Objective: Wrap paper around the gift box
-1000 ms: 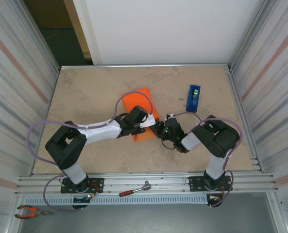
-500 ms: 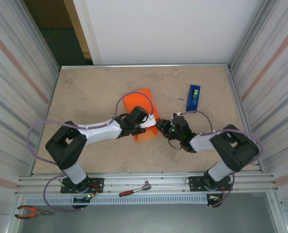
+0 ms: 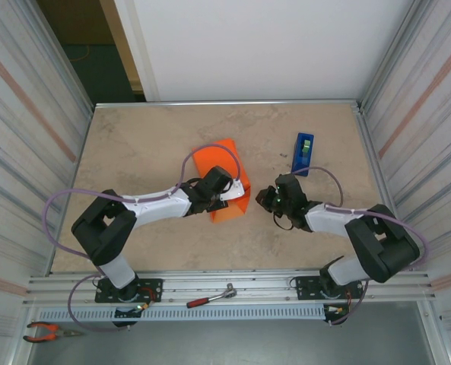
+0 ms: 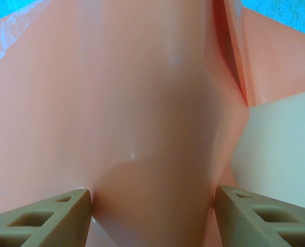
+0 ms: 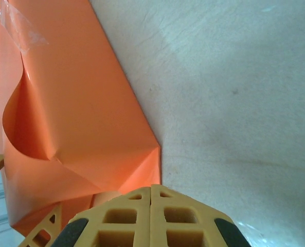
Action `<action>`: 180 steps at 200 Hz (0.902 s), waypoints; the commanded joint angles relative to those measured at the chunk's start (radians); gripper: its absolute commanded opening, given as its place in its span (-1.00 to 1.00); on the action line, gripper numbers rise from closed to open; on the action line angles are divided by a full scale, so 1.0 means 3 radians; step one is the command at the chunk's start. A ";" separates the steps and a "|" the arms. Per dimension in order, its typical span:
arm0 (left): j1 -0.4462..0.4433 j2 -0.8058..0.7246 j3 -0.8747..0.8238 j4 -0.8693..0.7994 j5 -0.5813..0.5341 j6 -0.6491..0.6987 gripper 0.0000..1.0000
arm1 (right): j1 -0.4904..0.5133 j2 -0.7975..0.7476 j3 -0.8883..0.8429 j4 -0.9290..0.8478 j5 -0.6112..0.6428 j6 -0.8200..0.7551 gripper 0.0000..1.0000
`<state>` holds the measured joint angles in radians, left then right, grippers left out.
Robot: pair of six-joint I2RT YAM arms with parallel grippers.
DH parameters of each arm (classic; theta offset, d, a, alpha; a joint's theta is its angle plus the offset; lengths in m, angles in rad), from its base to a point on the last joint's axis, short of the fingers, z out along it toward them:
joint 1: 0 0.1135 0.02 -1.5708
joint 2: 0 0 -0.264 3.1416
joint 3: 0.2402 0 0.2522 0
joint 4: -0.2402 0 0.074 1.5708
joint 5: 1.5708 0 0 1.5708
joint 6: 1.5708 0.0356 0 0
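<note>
Left pincer (image 4: 152, 205) grips gift box (image 3: 219, 157); right pincer (image 5: 151, 205) shut, nxt to it.

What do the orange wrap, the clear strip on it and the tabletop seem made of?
Orange paper wrap: thin sheet with a soft sheen, going by its crisp creases and curling flap. Clear strip: probably glossy plastic tape, see-through with glints. Beige tabletop: hard, mottled stone look; real stone or laminate unclear.

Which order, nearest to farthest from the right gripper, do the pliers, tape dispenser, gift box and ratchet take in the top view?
From the right gripper:
1. gift box, just to its left
2. tape dispenser, farther back, right
3. ratchet, near edge, centre
4. pliers, near-left corner
</note>
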<state>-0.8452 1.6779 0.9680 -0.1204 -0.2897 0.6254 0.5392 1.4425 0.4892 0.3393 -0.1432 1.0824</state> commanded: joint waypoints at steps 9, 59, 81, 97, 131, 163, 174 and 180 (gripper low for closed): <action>-0.0069 0.0153 -0.0074 -0.0184 0.0204 -0.0010 0.27 | 0.0100 0.0219 0.0223 -0.0027 -0.0049 -0.0121 -1.00; -0.0073 0.0138 -0.0052 -0.0204 0.0208 -0.0006 0.27 | 0.0256 0.0674 0.0428 0.0203 -0.0049 -0.0047 -1.00; -0.0077 0.0098 -0.0008 -0.0261 0.0258 -0.0024 0.27 | 0.0285 0.0850 0.0440 0.0321 -0.0042 0.0016 -1.00; -0.0077 0.0029 0.0081 -0.0376 0.0304 -0.0057 0.29 | 0.0284 0.0902 0.0384 0.0387 -0.0034 0.0070 -1.00; 0.0034 -0.0226 0.0443 -0.0868 0.0813 -0.0285 0.35 | 0.0294 0.0835 0.0243 0.0413 -0.0002 0.0099 -1.00; 0.0254 -0.0415 0.0725 -0.0979 0.1357 -0.0570 0.39 | 0.0295 0.0792 0.0183 0.0399 0.0028 0.0099 -1.00; 0.0323 -0.0396 0.0813 -0.0959 0.1384 -0.0649 0.41 | 0.0306 0.0796 0.0169 0.0395 0.0028 0.0098 -1.00; 0.0350 -0.0367 0.0862 -0.0954 0.1390 -0.0668 0.41 | 0.0309 0.0800 0.0163 0.0398 0.0034 0.0099 -1.00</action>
<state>-0.7815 1.5974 1.1584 -0.3676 0.0162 0.5060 0.6224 1.6936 0.5674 0.4927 -0.1539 1.0920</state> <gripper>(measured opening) 0.702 0.042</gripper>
